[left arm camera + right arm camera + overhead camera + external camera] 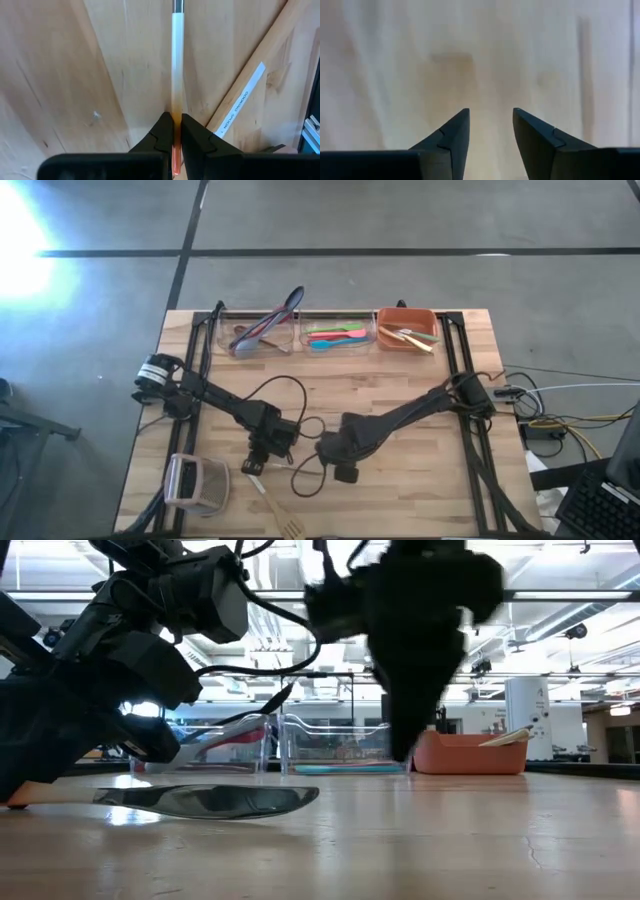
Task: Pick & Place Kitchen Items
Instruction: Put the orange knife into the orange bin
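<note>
My left gripper [258, 463] [175, 132] stands near the table's middle, shut on a slim utensil with a white handle [177, 60] that turns orange at the fingers. In the low view a silvery flat utensil head [210, 800] lies at table level below that arm. A wooden turner [286, 520] [250, 85] with a paper label lies beside it, toward the near edge. My right gripper [345, 472] [491, 130] is open, pointing down over bare wood just right of the left one. Other utensils lie in three bins at the far edge. My left gripper pinches the white handle at its orange stretch [176, 109] between its two fingers [162, 132]. It comes from above, and the handle runs on straight ahead of the fingertips. Whether the utensil rests on the table or is lifted clear, I cannot tell.
At the far edge stand a clear bin [225, 332] with red and grey utensils, a clear bin [372, 330] with teal, pink and green ones, and an orange bin [385, 318] with wooden ones. A boxy pinkish-white handled object [195, 483] sits at the near left. Cables trail between the arms.
</note>
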`<state>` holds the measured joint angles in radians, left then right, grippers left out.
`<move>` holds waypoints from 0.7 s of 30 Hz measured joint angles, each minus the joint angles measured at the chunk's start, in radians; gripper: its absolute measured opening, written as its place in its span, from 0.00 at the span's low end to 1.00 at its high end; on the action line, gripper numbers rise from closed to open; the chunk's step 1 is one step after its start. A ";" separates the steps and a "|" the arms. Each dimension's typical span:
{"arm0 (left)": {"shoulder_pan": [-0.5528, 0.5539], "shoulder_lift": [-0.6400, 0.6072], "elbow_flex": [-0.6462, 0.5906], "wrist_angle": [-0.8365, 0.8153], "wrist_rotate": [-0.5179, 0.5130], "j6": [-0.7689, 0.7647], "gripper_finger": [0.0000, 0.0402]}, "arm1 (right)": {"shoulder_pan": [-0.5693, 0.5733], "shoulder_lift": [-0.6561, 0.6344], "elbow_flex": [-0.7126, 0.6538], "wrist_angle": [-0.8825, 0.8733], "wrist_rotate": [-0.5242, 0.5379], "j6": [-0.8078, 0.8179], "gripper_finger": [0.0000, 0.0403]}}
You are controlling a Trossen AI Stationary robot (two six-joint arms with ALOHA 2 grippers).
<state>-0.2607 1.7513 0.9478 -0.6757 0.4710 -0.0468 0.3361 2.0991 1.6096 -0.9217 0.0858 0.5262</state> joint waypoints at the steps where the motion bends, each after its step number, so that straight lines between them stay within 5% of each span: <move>1: 0.000 0.000 0.000 0.004 0.000 -0.001 0.05 | 0.006 0.000 -0.002 -0.027 0.022 0.018 0.36; 12: 0.014 -0.029 0.006 0.077 -0.100 -0.026 0.05 | 0.090 -0.157 -0.089 -0.114 0.304 0.173 0.32; 21: 0.074 -0.168 -0.004 0.178 -0.240 -0.034 0.05 | 0.228 -0.496 -0.406 0.079 0.541 0.417 0.32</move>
<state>-0.1868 1.5831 0.9439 -0.4975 0.2309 -0.0805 0.5638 1.6032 1.2036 -0.8426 0.6268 0.9435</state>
